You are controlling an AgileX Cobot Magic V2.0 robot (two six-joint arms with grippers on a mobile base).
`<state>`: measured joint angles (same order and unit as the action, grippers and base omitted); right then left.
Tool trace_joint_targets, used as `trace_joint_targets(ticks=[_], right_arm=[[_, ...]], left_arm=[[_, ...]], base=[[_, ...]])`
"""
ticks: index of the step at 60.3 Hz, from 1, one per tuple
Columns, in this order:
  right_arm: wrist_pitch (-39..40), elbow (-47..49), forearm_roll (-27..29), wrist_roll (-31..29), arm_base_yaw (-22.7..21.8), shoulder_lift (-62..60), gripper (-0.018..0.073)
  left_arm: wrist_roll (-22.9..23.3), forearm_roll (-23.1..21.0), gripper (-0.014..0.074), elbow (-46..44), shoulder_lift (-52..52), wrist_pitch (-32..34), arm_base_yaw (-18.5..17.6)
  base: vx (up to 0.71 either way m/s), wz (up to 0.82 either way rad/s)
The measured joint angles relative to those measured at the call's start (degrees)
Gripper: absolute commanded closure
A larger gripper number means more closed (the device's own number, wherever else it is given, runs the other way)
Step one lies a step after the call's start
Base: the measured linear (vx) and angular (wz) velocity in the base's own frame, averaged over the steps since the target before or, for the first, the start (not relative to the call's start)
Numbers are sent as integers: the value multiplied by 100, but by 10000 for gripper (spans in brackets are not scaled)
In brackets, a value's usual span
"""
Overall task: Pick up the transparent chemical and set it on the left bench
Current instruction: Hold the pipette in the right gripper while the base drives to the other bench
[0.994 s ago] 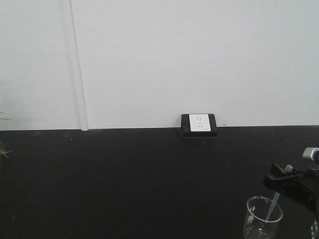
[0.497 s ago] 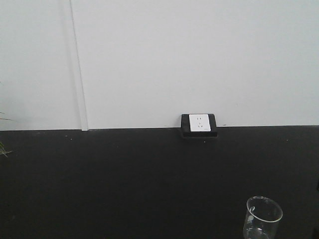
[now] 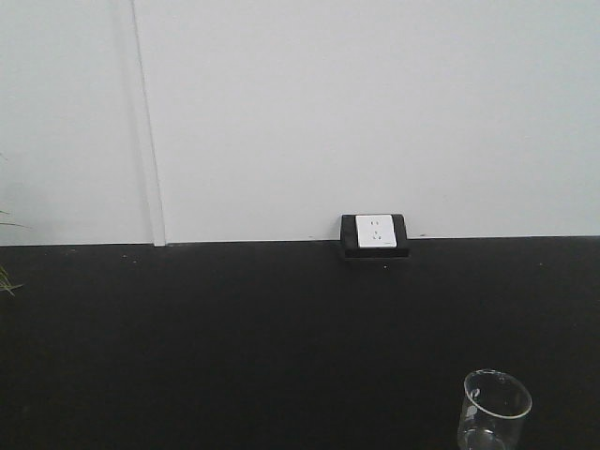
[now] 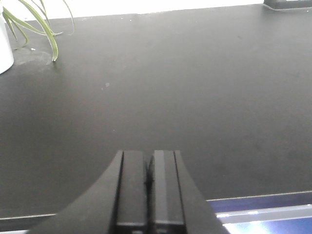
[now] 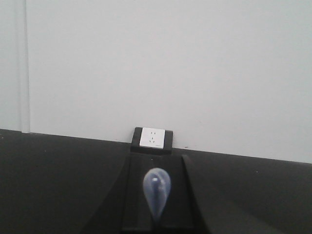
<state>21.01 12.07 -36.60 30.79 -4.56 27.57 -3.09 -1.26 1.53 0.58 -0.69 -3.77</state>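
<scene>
The transparent chemical pipette shows only in the right wrist view, where its clear squeeze bulb [image 5: 156, 187] sits between the black fingers. My right gripper [image 5: 157, 161] is shut on it and held above the black bench, facing the wall; it is out of the front view. My left gripper [image 4: 150, 161] is shut and empty, low over the bench near its front edge. A small glass beaker [image 3: 495, 412] stands at the front right with no pipette in it. The left bench with white bins is out of view.
The black bench [image 3: 234, 337] here carries a white wall socket [image 3: 375, 232], which also shows in the right wrist view [image 5: 152, 137]. A potted plant [image 4: 34, 19] in a white pot [image 4: 4, 48] stands at the far left.
Two seconds ago my right gripper held the pipette in the beaker at the front view's lower right. It has since moved out of that view with the pipette; the beaker stays put.
</scene>
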Motion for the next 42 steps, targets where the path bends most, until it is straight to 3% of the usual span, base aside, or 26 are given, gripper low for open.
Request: trace_joint_targets(ticks=[42], right_arm=[[-37, -6, 0, 0, 0, -28, 562]], left_arm=[[0, 0, 600, 0, 0, 0, 0]], base=[[-1, 1]])
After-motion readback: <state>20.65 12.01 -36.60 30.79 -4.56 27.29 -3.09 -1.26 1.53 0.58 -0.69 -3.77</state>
